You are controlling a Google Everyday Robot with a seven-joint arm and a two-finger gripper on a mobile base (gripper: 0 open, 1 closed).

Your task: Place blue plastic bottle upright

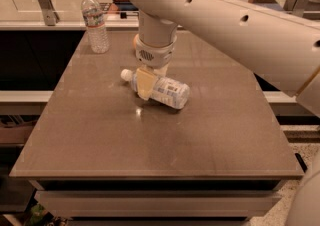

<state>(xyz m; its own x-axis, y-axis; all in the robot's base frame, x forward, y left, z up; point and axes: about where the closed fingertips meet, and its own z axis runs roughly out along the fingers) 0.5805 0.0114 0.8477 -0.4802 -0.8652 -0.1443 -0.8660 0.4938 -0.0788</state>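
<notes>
The blue plastic bottle lies on its side in the middle of the brown table. It is clear, with a pale blue-and-white label, and its white cap points left. My gripper hangs straight down from the big white arm. It is at the bottle's neck end, just right of the cap, and covers part of the bottle. The bottle rests on the table.
A slimmer ribbed clear bottle stands upright at the table's far left corner. A sliver of an orange object shows behind the wrist. A counter with metal posts runs behind the table.
</notes>
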